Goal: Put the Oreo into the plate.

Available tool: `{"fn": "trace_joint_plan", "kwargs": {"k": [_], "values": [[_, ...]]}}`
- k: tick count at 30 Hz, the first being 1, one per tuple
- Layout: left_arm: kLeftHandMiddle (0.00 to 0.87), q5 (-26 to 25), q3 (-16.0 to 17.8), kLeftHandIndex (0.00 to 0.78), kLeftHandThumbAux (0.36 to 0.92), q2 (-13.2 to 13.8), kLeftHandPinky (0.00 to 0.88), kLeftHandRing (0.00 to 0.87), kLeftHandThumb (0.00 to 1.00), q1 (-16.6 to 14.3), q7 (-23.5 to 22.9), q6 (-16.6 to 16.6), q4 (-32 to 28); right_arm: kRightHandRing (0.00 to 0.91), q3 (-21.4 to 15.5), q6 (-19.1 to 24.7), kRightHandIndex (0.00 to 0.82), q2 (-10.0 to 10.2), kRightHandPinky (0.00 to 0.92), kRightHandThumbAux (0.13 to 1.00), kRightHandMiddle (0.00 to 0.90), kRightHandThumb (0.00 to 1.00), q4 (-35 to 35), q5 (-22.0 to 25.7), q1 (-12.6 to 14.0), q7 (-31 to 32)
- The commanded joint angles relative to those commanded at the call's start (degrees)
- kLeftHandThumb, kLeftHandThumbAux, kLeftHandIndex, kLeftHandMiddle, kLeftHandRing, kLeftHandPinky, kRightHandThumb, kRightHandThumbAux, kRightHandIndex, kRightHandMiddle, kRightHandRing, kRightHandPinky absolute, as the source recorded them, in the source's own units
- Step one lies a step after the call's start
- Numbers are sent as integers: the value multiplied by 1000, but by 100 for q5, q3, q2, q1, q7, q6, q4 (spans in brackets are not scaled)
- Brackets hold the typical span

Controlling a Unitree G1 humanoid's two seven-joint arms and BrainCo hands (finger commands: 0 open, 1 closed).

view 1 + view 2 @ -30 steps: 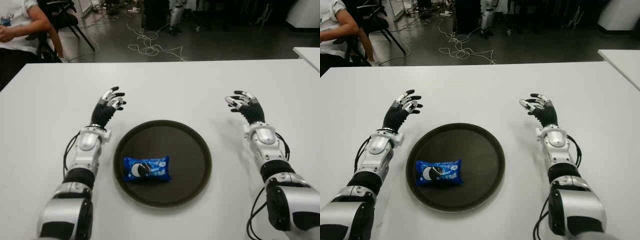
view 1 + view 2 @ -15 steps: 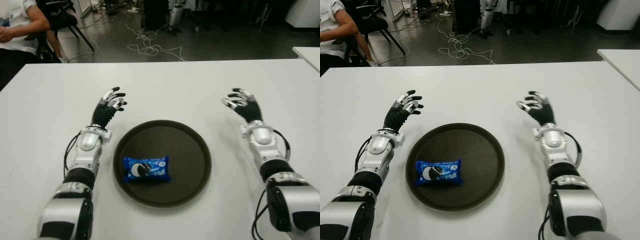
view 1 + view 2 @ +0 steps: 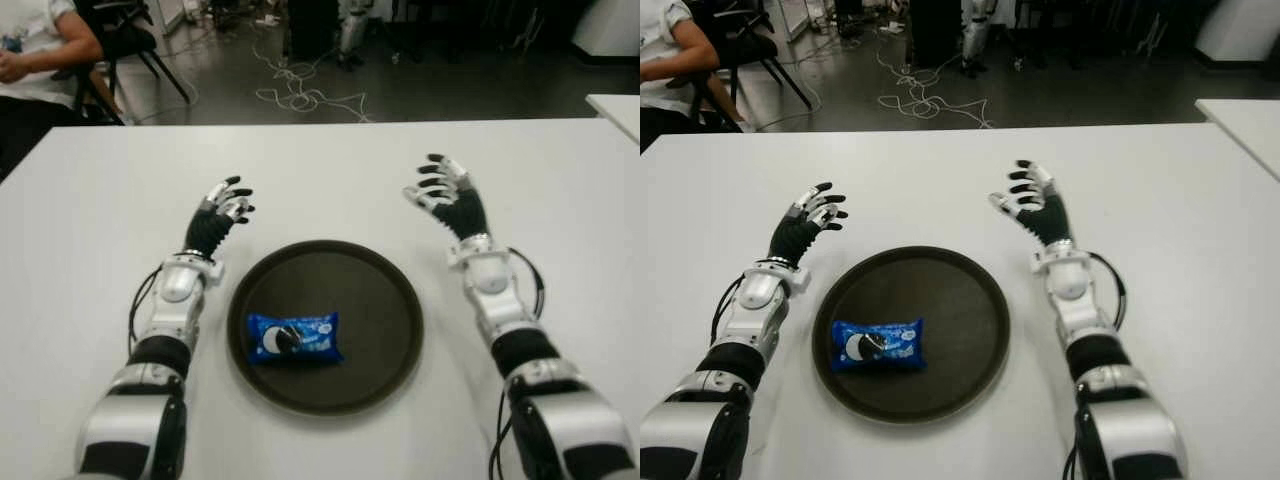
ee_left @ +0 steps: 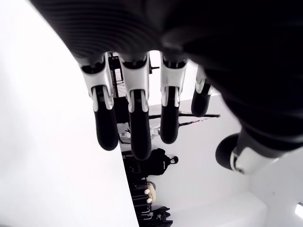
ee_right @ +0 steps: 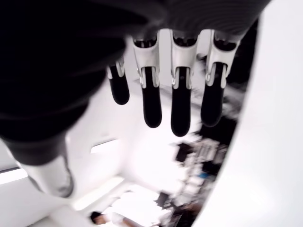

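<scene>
Already the Oreo [image 3: 293, 337], a blue packet with the biscuit printed on it, lies flat inside the dark round plate [image 3: 385, 300], a little toward the side of the left hand. No finger touches it, so I judge that the task is not yet begun, and this explains how the hands are placed: both are outside the rim, one on each side, leaving the plate free.

The left hand [image 3: 216, 217] is beside the plate, just beyond its rim, above the white table [image 3: 330, 180]. Its own wrist view shows four fingers [image 4: 135, 127] hanging nearly straight with gaps between them and the thumb apart; nothing is between them. It is relaxed and empty.

The right hand [image 3: 445, 195] is on the other side of the plate, raised over the table and turned a little inward, near the far part of the rim. Its fingers [image 5: 181, 106] are also spread and extended, the thumb to one side, and they hold nothing. Neither palm touches the table.

Beyond the far left corner of the table a person [image 3: 40, 45] sits on a chair.
</scene>
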Motion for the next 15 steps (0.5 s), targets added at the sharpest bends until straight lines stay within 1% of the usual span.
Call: {"fn": "trace_joint_plan", "kwargs": {"k": [3,6,11,15], "values": [[248,4,-7,138,531,-3,330,310,663,31,12,-6,-31,326,-8,-131,211,-3,358,637,310,189,-79,31,108,57],[245,-12,1,136,534,-20,336,309,665,74,22,-45,-78,327,-26,-200,211,28,354,629,311,170,-277,89,272,111],[251,-27,14,141,530,-45,338,313,657,127,47,-148,-119,332,-105,-89,222,88,355,617,317,155,-455,237,380,190],[254,-52,21,143,529,-73,338,311,652,195,38,-212,-194,335,-130,14,237,102,354,613,322,157,-488,261,438,146]]}}
